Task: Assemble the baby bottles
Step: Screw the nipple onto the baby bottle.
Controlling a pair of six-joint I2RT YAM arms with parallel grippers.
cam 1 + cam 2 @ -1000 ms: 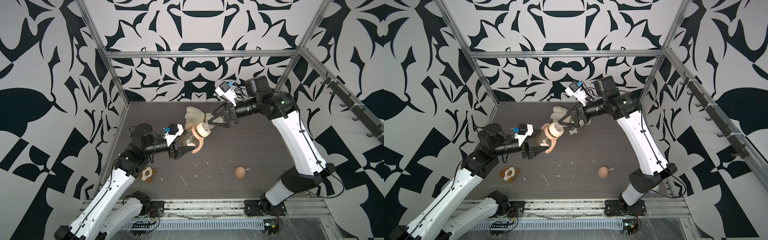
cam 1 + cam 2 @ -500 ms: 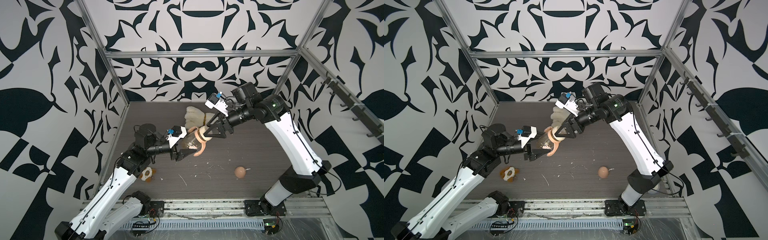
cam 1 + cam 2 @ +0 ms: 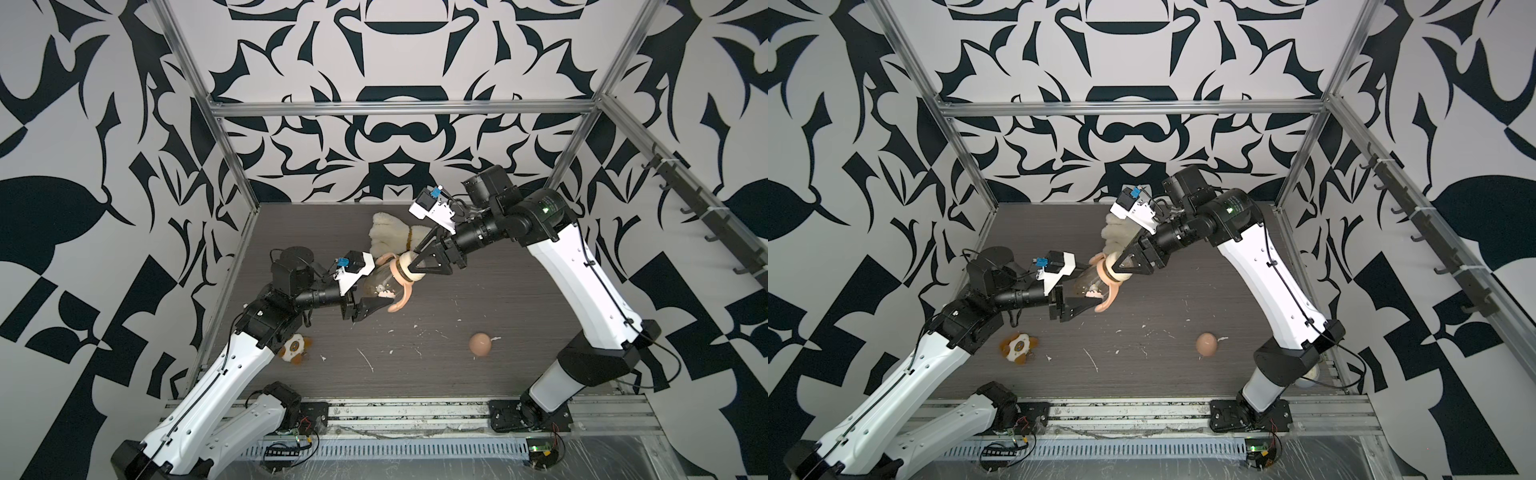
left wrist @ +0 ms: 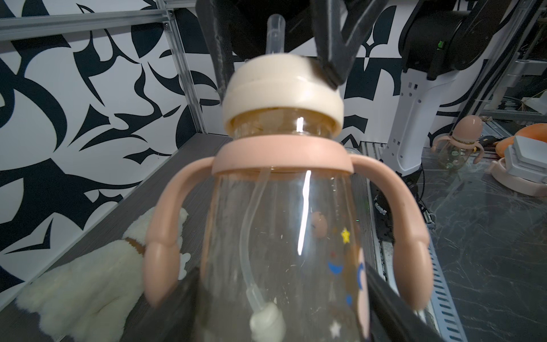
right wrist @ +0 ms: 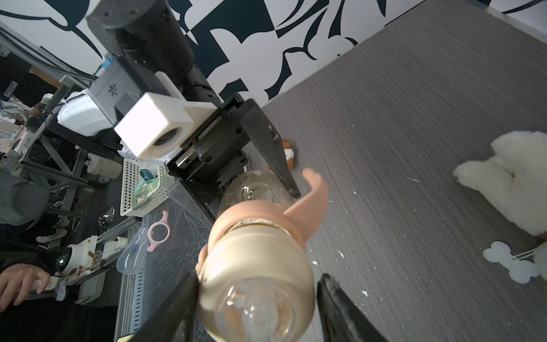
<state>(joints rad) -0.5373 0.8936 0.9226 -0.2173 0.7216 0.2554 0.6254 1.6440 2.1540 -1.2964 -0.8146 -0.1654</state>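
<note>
Looking from above, we see the bottle held up off the table, lying nearly level between the two arms, over the back left part of the table and just in front of the dog. Our left gripper is clamped tight on the bottle's lower body, one finger on each side, as its wrist view shows. The ring sits round the shoulder with both handles curving back along the body. The collar is on the neck above it; a band of amber neck shows between the two, so we cannot say that it is screwed home. The tube hangs down inside the bottle. Our right gripper meets the bottle head-on, its jaws partly open astride the collar: in its wrist view one finger touches the collar's side and the other stands just clear of it, so we see no full grip. The cap lies alone on the table, well apart, toward the front right. The toy lies by the left arm near the left edge.
</note>
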